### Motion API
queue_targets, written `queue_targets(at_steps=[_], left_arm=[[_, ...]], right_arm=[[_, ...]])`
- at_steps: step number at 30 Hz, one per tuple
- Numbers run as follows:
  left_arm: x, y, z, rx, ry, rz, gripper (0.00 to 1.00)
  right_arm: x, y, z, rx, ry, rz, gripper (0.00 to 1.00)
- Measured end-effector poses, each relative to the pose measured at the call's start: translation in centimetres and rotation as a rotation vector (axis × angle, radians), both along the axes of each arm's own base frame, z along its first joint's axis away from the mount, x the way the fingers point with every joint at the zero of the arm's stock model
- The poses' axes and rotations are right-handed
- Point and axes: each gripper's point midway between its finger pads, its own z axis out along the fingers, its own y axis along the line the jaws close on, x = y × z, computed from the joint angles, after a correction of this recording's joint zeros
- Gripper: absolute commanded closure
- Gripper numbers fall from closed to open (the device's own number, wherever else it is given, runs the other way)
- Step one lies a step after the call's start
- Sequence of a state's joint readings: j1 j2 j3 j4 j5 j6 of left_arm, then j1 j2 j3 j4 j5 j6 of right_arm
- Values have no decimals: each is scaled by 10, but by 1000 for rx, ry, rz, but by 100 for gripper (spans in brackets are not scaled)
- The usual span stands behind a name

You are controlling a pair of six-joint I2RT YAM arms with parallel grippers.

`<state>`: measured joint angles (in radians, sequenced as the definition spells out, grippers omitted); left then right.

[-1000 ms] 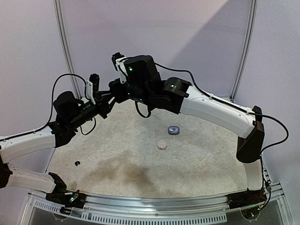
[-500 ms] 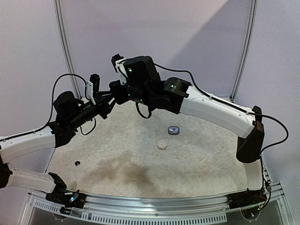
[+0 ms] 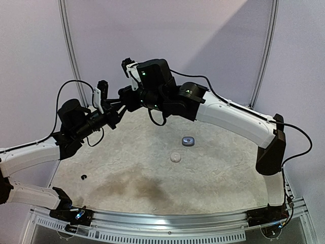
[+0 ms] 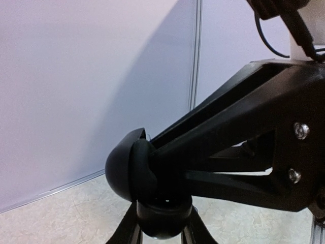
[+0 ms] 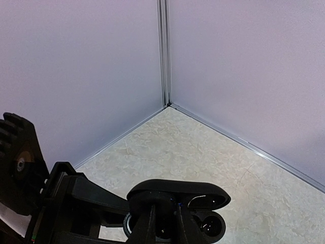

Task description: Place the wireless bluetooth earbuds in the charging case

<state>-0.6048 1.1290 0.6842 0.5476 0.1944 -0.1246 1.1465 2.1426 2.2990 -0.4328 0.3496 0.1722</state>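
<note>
Case (image 5: 177,194) clamped in left fingers (image 4: 228,117); right fingers (image 5: 147,226) barely moved, grip indeterminate; bud likely seated.

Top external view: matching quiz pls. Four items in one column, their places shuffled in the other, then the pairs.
Items
1. black charging case
2. grey-blue case
3. white round case
4. black earbud

Places
A. on the table, alone near its left side
B. raised off the table, lid open
C. on the table, farthest right of the loose things
D. on the table, between the other two loose things

Pairs: 1-B, 2-C, 3-D, 4-A
</note>
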Motion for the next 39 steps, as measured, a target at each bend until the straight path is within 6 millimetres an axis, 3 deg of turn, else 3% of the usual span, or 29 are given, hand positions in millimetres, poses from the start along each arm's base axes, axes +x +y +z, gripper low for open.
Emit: queue_targets(at_steps=[10, 39], left_arm=[[1, 2, 1, 3, -7, 10, 100], [3, 3, -4, 55, -32, 29, 100]], right_arm=[[0, 2, 0, 12, 8, 19, 95], [-4, -2, -8, -31, -16, 31, 96]])
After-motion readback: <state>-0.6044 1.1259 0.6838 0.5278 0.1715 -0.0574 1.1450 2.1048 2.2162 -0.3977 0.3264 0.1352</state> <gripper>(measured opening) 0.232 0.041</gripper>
